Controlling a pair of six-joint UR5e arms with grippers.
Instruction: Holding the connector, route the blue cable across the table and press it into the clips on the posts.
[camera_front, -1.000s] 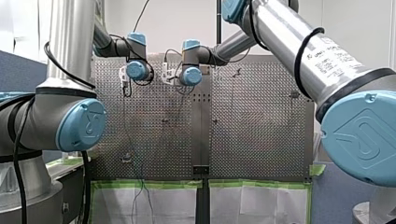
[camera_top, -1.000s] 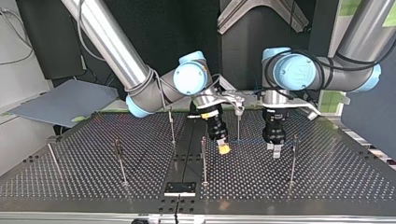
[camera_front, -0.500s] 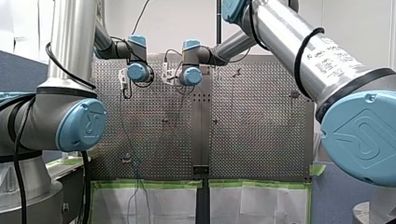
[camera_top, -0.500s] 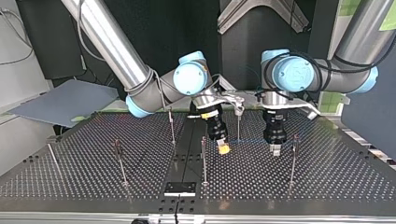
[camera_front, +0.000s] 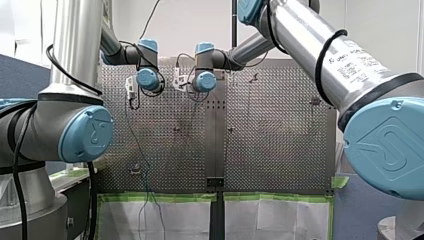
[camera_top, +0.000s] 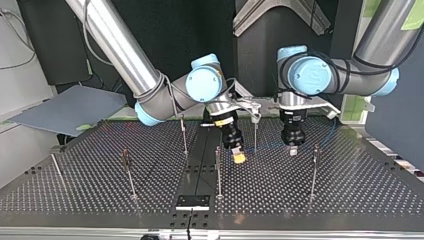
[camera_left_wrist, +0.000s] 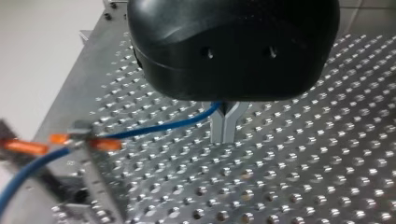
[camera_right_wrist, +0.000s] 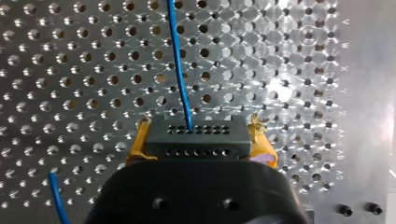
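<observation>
My right gripper (camera_right_wrist: 198, 156) has its yellow pads shut on a black connector (camera_right_wrist: 196, 137). The blue cable (camera_right_wrist: 180, 70) leaves the connector's face and runs ahead over the perforated table. In the top view this gripper (camera_top: 239, 158) hangs near the middle, between two posts. The metal fingers of my left gripper (camera_left_wrist: 225, 128) are shut on the blue cable (camera_left_wrist: 163, 126). From there the cable leads to an orange clip (camera_left_wrist: 107, 143) on a post (camera_left_wrist: 88, 158) beside the gripper. In the top view my left gripper (camera_top: 293, 149) hangs right of the middle.
Several thin posts stand on the perforated table (camera_top: 360, 195), among them one (camera_top: 255, 135) between the grippers, one (camera_top: 218, 170) below my right gripper and one (camera_top: 314, 170) right of my left gripper. A black plate (camera_top: 192, 202) lies at the near edge.
My left gripper's fingers have closed on the cable, and it has lifted toward the back in the top view. My right gripper has stayed still with the connector.
</observation>
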